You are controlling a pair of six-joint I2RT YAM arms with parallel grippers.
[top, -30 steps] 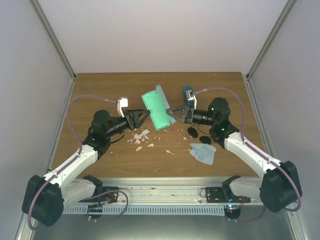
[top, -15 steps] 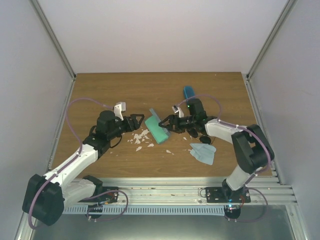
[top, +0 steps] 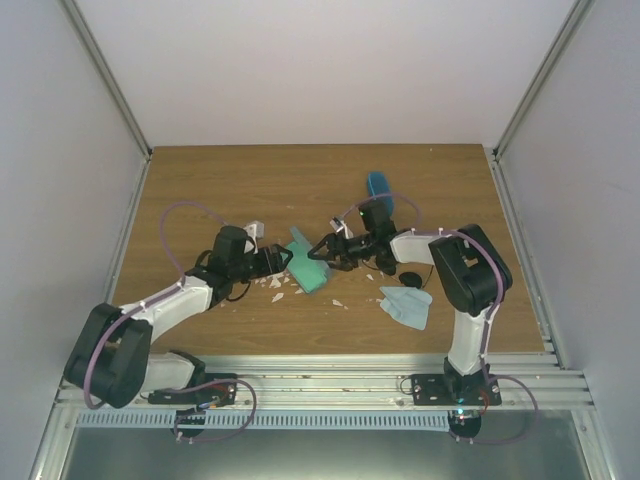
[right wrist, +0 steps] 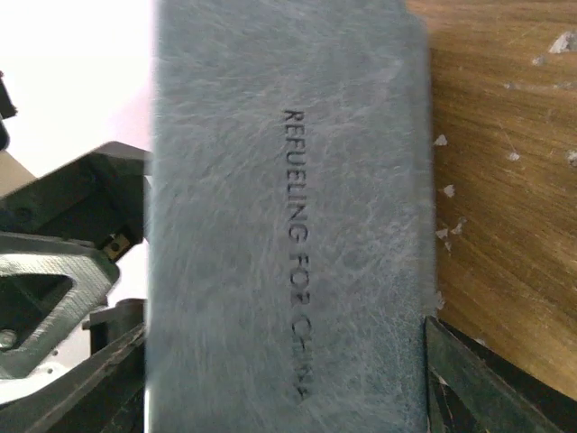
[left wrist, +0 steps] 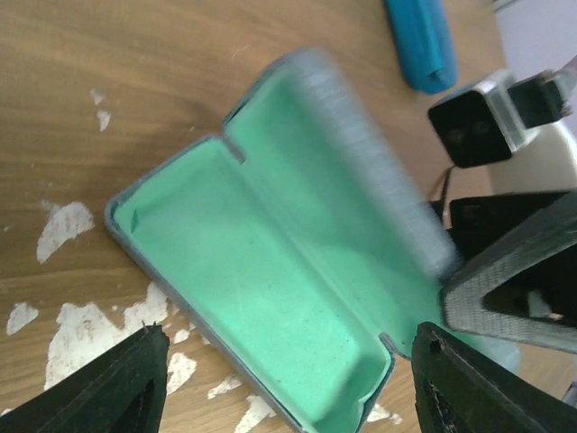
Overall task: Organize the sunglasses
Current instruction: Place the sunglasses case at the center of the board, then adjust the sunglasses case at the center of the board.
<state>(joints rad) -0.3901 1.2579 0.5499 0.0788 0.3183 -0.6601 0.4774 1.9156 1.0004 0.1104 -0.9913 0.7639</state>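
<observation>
Black sunglasses (top: 409, 278) down flat on the tabletop (top: 200, 180), over on the right-hand part. Only a dark oval lens really readable from the top view, tucked just beside the right arm (top: 455, 262). Straight down at 6 o'clock from them, a crumpled grey-blue cloth (top: 407, 305), close, hard to say if touching.

Off at 9 o'clock from the sunglasses, well apart, the grey-blue rectangular case (top: 305, 265), sat open near the middle of the tabletop with the mint green lining facing up. "REFUELING FOR CHINA" embossed along the outer shell, plain as day in the right wrist view.

Left jaws released and spread wide, fingers (left wrist: 126, 388) either side of the case's near end, with a clear gap on at least one side. Right jaws on the opposite side of the case, fingers (right wrist: 469, 379) straddling the lid. Can't tell whether actually clamped on it or just sitting around it. One grey finger of the right jaws right up against the lid's end in the left wrist view.

Bright blue oval case (top: 378, 186) somewhere between 1 and 2 o'clock from the open case, near the right arm. Bunch of white flecks (top: 280, 283) on the wood at about 8 o'clock from the open case, just beside the left jaws.
</observation>
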